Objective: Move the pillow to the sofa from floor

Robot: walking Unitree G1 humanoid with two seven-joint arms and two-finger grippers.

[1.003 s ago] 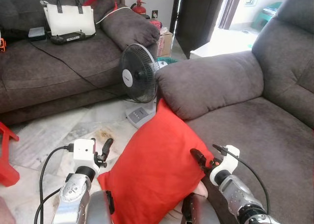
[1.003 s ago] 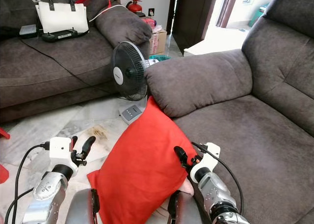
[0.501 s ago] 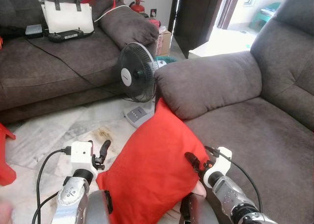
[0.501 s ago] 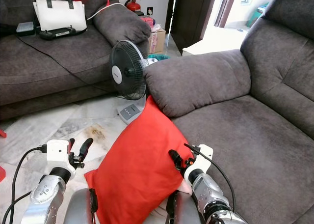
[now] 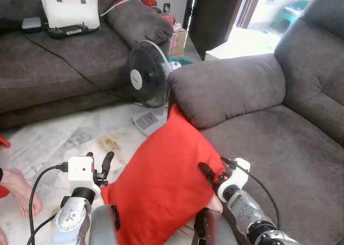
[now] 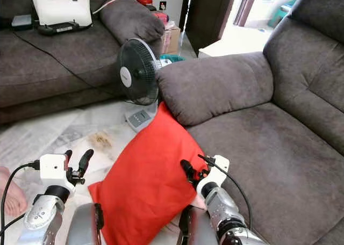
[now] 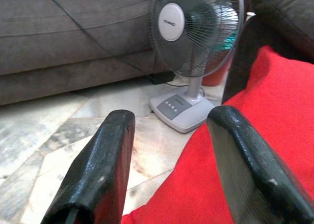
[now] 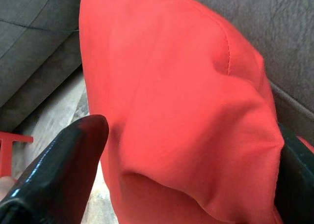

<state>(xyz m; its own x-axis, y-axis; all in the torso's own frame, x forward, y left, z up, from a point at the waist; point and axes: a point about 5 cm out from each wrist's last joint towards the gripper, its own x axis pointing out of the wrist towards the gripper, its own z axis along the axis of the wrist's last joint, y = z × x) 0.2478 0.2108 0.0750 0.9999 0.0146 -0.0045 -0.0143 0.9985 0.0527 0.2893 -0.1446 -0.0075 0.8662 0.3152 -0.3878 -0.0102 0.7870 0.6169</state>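
Over the last second, shifted left in the frame on both sides: the left gripper (image 5: 106,164) toward the bottom left, the right gripper (image 5: 207,172) toward the bottom centre. Whole scene slid upward too, so partly camera motion. New at the left edge: a person's bare foot (image 5: 19,188). Red pillow (image 5: 166,186) leaned much as before, centre-bottom of the frame, top corner against the sofa (image 5: 269,121) armrest, lower part over the tiled floor (image 5: 70,132) beside the fan (image 5: 149,81). Not yet on the seat; lift not started. Left fingers spread wide, straddling the pillow's edge, apparently without squeezing. Right fingers clamped across a fold of the cloth at its right side. Both forearms low, angled up and inward.
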